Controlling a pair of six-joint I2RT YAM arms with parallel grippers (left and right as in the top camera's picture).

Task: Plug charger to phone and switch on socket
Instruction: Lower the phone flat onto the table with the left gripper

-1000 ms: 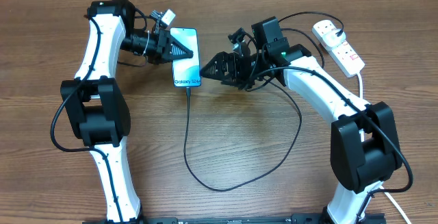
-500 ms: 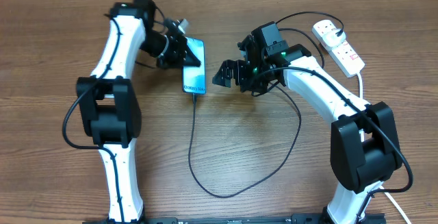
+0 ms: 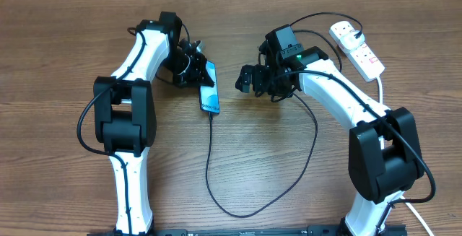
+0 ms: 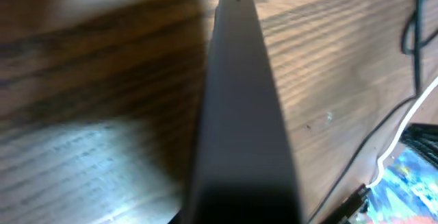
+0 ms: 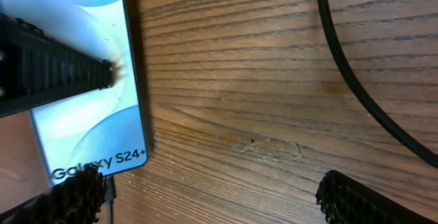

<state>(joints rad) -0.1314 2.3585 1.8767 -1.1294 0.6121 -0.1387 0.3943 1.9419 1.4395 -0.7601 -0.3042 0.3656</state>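
Left pincer (image 3: 201,72) clamps the slim blue-screened phone (image 3: 210,96), likely to set it down on the table, the thin black charger cable (image 3: 208,149) already plugged in; right pincer (image 3: 244,81) gapes empty.

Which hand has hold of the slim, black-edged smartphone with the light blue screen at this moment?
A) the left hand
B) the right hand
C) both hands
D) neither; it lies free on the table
A: the left hand is closed on the slim blue-screened smartphone. The right wrist view shows one of its fingers across the screen. In the overhead view the right hand is open and apart from the smartphone.
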